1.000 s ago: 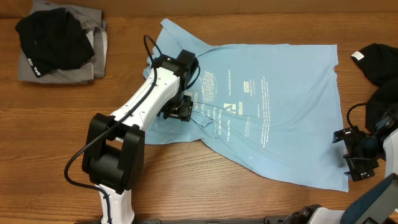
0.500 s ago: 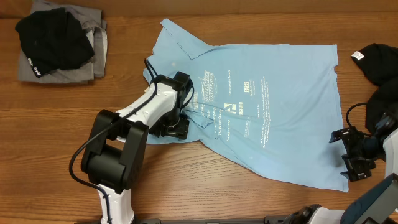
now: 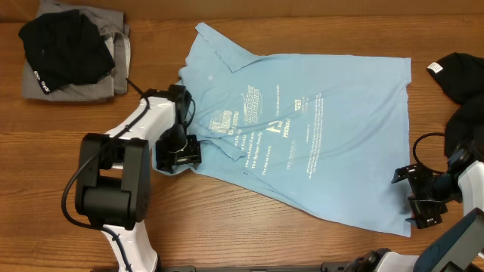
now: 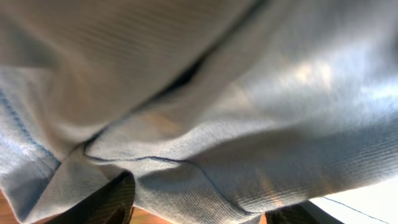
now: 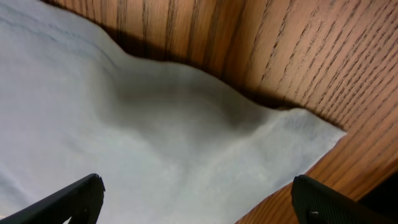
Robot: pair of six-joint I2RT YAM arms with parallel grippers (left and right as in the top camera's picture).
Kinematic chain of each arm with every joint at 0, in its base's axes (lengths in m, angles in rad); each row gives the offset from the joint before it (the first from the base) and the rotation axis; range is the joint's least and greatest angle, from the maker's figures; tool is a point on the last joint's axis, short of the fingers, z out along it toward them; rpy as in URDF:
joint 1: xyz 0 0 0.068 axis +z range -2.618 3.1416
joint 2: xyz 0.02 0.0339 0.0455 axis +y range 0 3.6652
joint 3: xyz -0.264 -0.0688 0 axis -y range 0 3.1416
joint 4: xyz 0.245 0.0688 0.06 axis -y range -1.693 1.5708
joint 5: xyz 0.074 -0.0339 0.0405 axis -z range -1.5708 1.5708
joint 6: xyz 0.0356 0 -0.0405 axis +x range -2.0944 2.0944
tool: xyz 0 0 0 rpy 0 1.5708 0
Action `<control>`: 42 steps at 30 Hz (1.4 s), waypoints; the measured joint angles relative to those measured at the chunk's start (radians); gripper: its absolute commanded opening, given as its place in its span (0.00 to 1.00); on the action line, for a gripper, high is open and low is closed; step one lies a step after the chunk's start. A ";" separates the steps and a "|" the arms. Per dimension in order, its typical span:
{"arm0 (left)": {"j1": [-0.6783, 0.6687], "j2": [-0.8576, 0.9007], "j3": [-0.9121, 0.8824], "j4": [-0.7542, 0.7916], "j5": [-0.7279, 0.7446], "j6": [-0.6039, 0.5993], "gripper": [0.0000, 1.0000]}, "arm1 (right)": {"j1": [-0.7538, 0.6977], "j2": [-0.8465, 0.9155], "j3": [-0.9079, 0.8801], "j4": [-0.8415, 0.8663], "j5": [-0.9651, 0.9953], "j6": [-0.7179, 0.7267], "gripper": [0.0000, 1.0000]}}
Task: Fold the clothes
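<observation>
Overhead view: light-blue T-shirt (image 3: 310, 143) spread print-up across the wooden table (image 3: 227, 227); left gripper (image 3: 178, 155) lies low at the shirt's left edge, arm bent back on itself, while right gripper (image 3: 418, 198) sits at the lower right corner, jaws apart. Black garment (image 3: 64, 49) rests on grey garment (image 3: 113, 64), far left. Left wrist view: bunched blue cloth fills the jaws, not yet gripped. Right wrist view: widely spread fingers (image 5: 68, 199) straddle the shirt corner.

One light-blue T-shirt (image 3: 318, 143) lies spread on the desk (image 3: 227, 227); left of it, one black garment (image 3: 64, 49) tops one grey garment (image 3: 113, 72); right of it, another black garment (image 3: 461, 83); two robot arms.
</observation>
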 measured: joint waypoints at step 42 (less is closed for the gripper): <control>0.073 0.000 -0.007 -0.022 -0.002 -0.006 0.94 | 0.000 -0.228 -0.223 -0.011 0.240 0.437 1.00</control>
